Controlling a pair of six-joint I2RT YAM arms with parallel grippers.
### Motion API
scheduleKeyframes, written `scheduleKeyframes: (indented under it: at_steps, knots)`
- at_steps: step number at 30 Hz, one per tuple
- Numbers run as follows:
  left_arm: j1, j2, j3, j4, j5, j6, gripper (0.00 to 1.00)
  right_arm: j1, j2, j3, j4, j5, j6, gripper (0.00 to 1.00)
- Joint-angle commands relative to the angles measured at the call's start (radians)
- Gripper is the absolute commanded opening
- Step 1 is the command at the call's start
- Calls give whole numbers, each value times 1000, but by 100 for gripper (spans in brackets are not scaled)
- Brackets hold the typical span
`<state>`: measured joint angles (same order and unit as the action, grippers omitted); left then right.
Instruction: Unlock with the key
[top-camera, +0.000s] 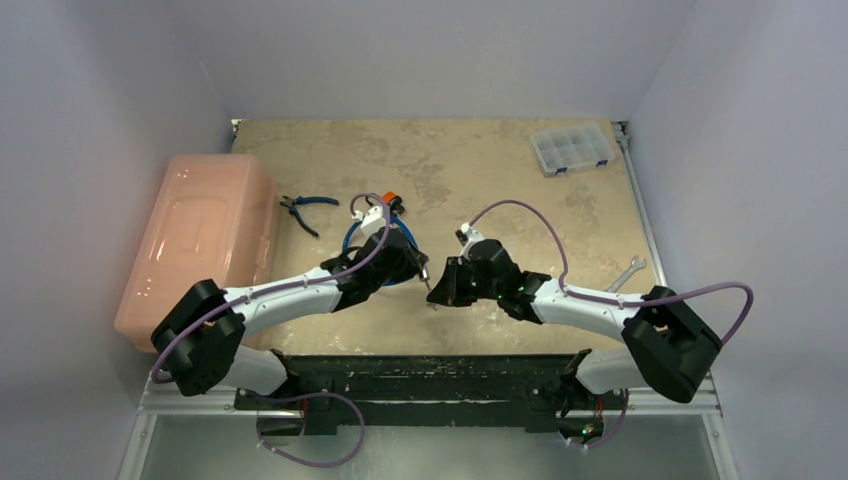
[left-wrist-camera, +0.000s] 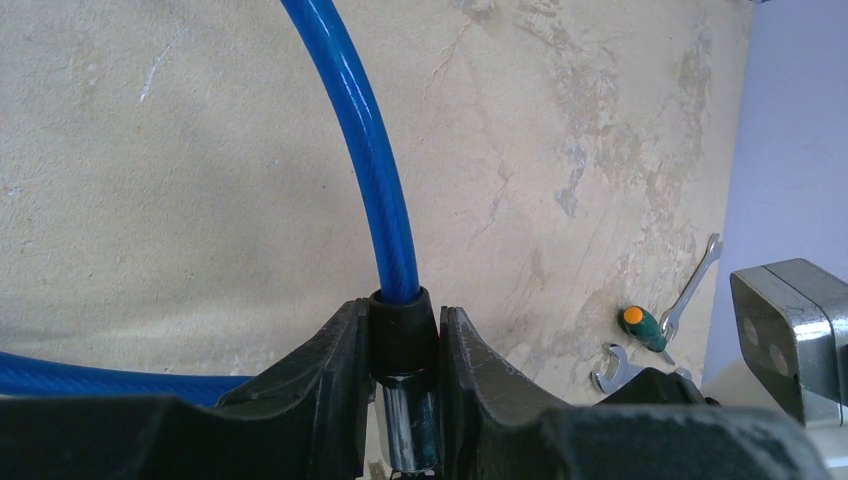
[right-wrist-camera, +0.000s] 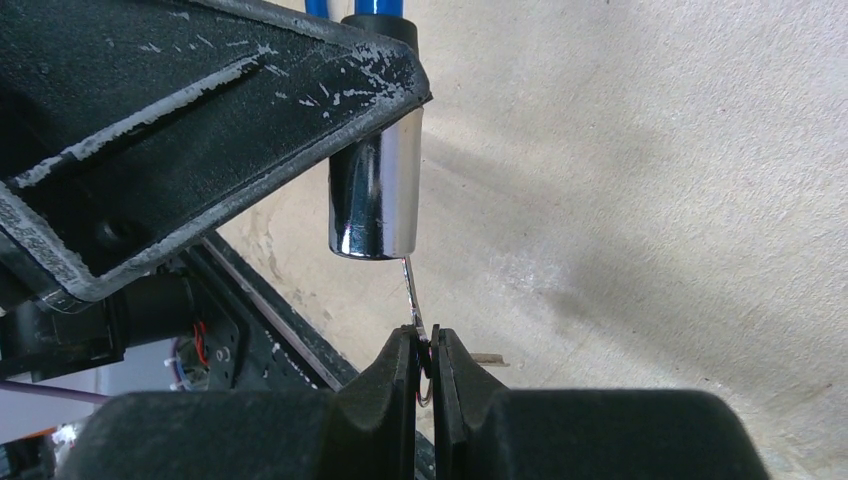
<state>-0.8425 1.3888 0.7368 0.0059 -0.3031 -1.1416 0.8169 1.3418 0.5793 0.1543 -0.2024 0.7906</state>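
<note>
**Right fingers.** The right gripper (right-wrist-camera: 425, 345) is nearly closed, with only a thin slit between the pads. They pinch the key (right-wrist-camera: 412, 295) by its lower end. The key is thin and bright. Its long axis runs straight out from the fingertips, leaning slightly to one side. Its tip meets the end face of the lock (right-wrist-camera: 375, 200) close to the rim. How far it has entered cannot be told.

**Left fingers.** The left gripper (left-wrist-camera: 400, 335) is closed on the lock's black collar, one finger (left-wrist-camera: 340, 360) pressing on each side. The gap equals the collar's width. The chrome barrel extends from the collar back between the fingers, toward the wrist camera. The blue cable (left-wrist-camera: 370, 150) leaves the collar beyond the fingertips. It then curves away and comes back low beside the left finger.

**Lock orientation.** The long axis runs from cable to collar to chrome barrel. In the right wrist view the open chrome end points at the right fingertips, just clear of them, and the key bridges the gap. The key and barrel axes are nearly in line.

**Overhead.** Both grippers meet tip to tip above the near middle of the table (top-camera: 500, 180).

**Surroundings.**
- A screwdriver (left-wrist-camera: 640, 325) and a wrench (left-wrist-camera: 690, 290) lie well beyond the left fingers.
- Pliers (top-camera: 305, 208) and a pink box (top-camera: 195, 240) lie outboard of the left arm.
</note>
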Motion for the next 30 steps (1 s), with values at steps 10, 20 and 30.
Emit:
scheduleKeyframes:
  at_steps: [10, 20, 30]
  knots:
    - [6, -46, -14, 74, -6, 0, 0, -12, 3, 57, 34, -17, -30, 0]
    - [6, -52, -18, 75, -8, 0, 0, -21, -10, 68, 15, -8, -38, 0]
    - [6, -53, -22, 74, -16, 0, 0, -28, -24, 71, 0, -3, -47, 0]
